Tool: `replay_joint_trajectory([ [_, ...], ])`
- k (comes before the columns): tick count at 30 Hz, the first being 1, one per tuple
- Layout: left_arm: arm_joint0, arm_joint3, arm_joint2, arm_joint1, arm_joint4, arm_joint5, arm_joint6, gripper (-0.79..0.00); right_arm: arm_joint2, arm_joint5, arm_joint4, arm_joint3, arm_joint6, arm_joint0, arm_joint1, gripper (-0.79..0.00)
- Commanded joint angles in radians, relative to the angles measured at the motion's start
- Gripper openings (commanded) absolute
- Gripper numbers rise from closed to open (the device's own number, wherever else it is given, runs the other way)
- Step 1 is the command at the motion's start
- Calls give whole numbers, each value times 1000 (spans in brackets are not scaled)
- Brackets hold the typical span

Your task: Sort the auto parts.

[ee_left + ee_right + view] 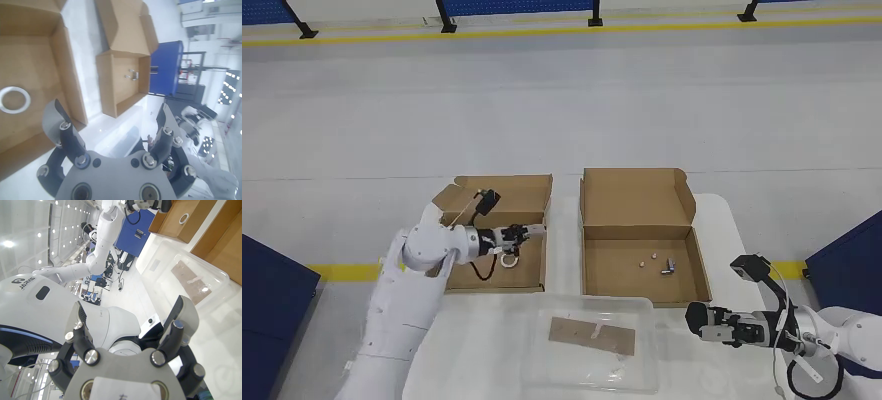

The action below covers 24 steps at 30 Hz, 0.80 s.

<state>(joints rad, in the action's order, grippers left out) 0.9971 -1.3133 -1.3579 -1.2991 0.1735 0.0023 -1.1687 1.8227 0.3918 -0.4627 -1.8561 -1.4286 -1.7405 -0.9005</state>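
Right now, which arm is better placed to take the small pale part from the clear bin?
Right, probably. The right pincer, open, sits close beside the clear bin; the left pincer, also open, is over the left box holding the white ring.

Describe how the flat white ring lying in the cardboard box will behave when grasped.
The flat white ring looks thin and probably light. Lying flush on the cardboard box floor, it may slide rather than lift under the open left gripper. Stood on edge, it would likely roll.
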Motion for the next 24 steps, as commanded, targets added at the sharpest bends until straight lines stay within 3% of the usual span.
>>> replay_joint_trajectory([
  [1, 110, -130, -55, 11, -75, -9, -26, 0, 0, 0, 0, 0, 0, 0, 0, 0],
  [5, 223, -244, -113, 23, -199, -35, -61, 0, 0, 0, 0, 0, 0, 0, 0, 0],
  [11, 302, -331, -139, 37, -298, -74, -113, 0, 0, 0, 0, 0, 0, 0, 0, 0],
  [24, 316, -348, -141, 41, -321, -87, -129, 0, 0, 0, 0, 0, 0, 0, 0, 0],
])
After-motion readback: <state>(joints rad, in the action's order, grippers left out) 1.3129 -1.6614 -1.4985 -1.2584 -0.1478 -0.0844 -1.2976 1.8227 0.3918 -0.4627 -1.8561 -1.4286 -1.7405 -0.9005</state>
